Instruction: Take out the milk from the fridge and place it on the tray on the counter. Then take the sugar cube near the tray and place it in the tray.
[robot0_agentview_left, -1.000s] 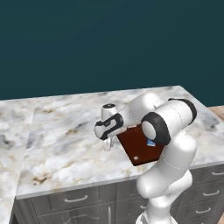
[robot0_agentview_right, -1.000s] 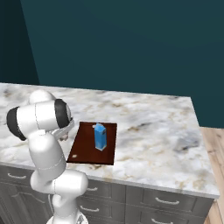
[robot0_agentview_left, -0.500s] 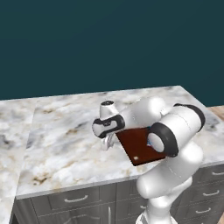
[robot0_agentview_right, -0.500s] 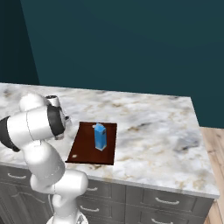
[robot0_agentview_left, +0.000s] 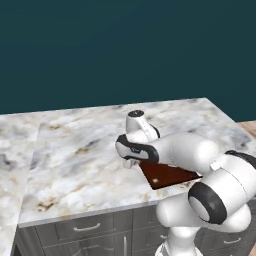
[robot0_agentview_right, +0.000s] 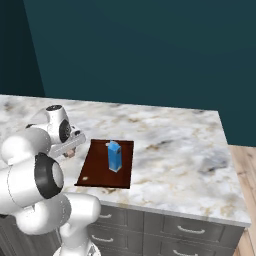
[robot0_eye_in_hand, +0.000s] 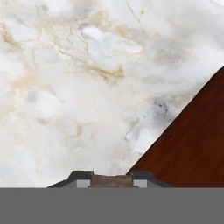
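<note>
The blue milk (robot0_agentview_right: 114, 156) carton stands upright in the dark red-brown tray (robot0_agentview_right: 97, 161) on the marble counter (robot0_agentview_right: 175, 150). My gripper (robot0_agentview_right: 70, 152) hangs just off the tray's left side, pointing down. In the hand view its tips (robot0_eye_in_hand: 112, 177) are shut on a small beige-brown block, the sugar cube (robot0_eye_in_hand: 111, 180), right at the edge of the tray (robot0_eye_in_hand: 197, 140) and over the counter (robot0_eye_in_hand: 65, 87). From the left, my hand (robot0_agentview_left: 132, 150) sits at the tray's (robot0_agentview_left: 167, 175) far left corner, and my arm hides the milk. The fridge is out of view.
A small pale spot (robot0_agentview_right: 85, 178) marks the tray's near end. The counter (robot0_agentview_left: 75, 150) stretches wide to the left of the hand and ends at a front edge over grey drawers (robot0_agentview_left: 85, 227). A dark teal wall (robot0_agentview_left: 125, 50) stands behind.
The hand has shifted slightly towards the tray, and the elbow has swung lower and towards the front. The milk and the tray have not moved.
</note>
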